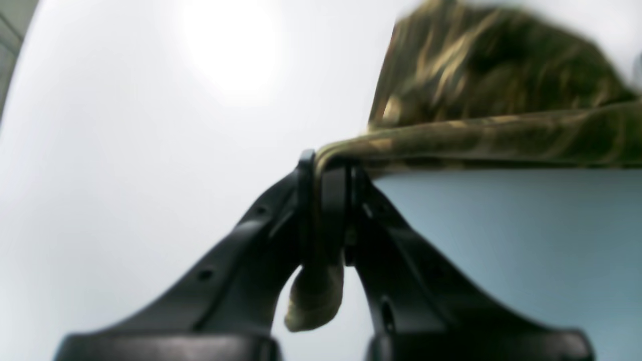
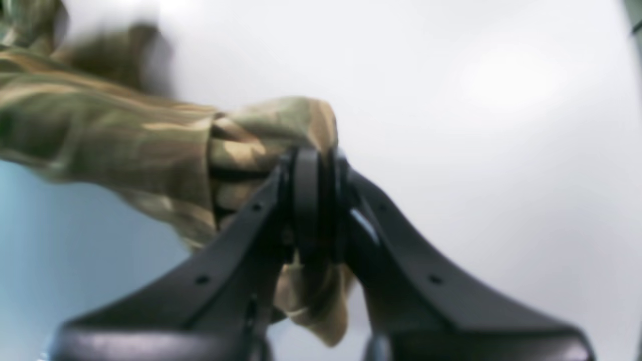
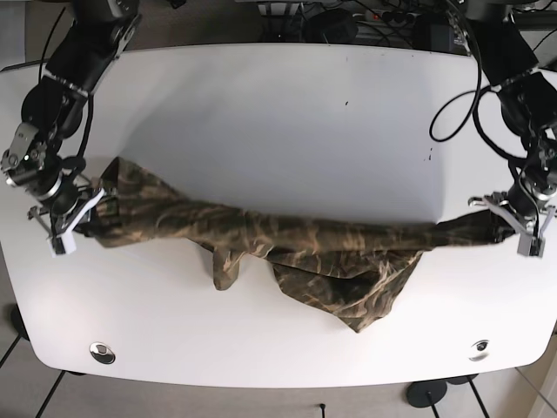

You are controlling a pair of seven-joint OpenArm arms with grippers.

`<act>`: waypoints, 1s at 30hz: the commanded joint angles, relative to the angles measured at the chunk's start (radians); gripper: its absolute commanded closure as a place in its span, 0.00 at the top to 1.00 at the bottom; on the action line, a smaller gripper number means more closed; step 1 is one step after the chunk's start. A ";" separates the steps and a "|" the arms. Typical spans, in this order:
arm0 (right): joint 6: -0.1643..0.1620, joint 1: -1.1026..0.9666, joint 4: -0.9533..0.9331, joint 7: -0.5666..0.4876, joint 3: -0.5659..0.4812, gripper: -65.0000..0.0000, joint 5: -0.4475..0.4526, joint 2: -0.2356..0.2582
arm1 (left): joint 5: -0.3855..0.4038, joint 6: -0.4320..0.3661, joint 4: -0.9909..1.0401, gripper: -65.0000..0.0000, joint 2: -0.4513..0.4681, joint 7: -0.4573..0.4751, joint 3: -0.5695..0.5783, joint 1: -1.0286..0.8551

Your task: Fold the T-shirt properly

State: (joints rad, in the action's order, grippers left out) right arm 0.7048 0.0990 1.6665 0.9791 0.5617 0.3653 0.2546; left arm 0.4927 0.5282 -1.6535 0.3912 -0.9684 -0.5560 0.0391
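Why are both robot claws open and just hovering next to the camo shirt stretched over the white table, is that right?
Not quite. Both wrist views show the left gripper and right gripper shut on the camo shirt, stretched over the white table.

Camo T-shirt (image 3: pixel 287 239), olive, tan and brown pattern, stretched into a long rope-like band running side to side across the white worktop (image 3: pixel 278 113). Both ends lifted and pinched, one end bunched wider on the base view's left. Middle sags, crumpled loose fabric hangs down to the worktop, with a small flap dropping left of centre. Wrist views blurred.
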 commanded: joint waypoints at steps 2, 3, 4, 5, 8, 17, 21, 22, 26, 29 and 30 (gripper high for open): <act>-0.007 -0.100 0.110 -0.029 0.034 0.03 0.004 -0.025 | -0.002 0.005 -0.027 0.00 -0.010 0.044 -0.062 -0.072; -0.007 -0.143 0.139 -0.029 0.044 0.03 0.004 -0.039 | -0.004 0.005 -0.029 0.00 -0.018 0.045 -0.080 -0.101; -0.007 -0.196 0.169 -0.029 0.045 0.03 0.004 -0.064 | -0.006 0.005 -0.023 0.00 -0.019 0.045 -0.097 -0.129; -0.007 -0.229 0.185 -0.029 0.045 0.03 0.004 -0.076 | -0.007 0.005 -0.020 0.00 -0.019 0.045 -0.103 -0.140; -0.007 -0.351 0.188 -0.029 0.044 0.03 0.004 -0.114 | -0.007 0.005 0.008 0.00 -0.019 0.047 -0.123 -0.189; -0.007 -0.457 0.157 -0.029 0.048 0.53 0.116 -0.116 | -0.007 0.005 0.036 0.00 -0.013 0.047 -0.120 -0.195; -0.007 -0.460 0.179 -0.024 0.114 0.80 0.243 -0.087 | -0.007 0.005 0.036 0.00 -0.013 0.047 -0.115 -0.193; -0.007 -0.456 0.183 -0.024 0.128 0.80 0.249 -0.085 | -0.007 0.005 0.036 0.00 -0.013 0.047 -0.114 -0.193; -0.007 -0.384 0.177 0.030 0.140 0.80 0.240 -0.067 | -0.007 0.005 0.036 0.00 -0.013 0.047 -0.114 -0.189; -0.007 -0.338 0.179 0.051 0.076 0.80 0.217 -0.059 | -0.007 0.005 0.036 0.00 -0.013 0.047 -0.112 -0.187; -0.007 -0.325 0.179 0.051 0.047 0.80 0.209 -0.059 | -0.007 0.005 0.036 0.00 -0.015 0.047 -0.106 -0.186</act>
State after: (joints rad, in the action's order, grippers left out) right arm 0.6960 -0.2359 1.8267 1.0515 0.5983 0.5510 0.1844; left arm 0.4774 0.5350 -1.6032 0.3557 -0.9443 -0.6567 -0.1558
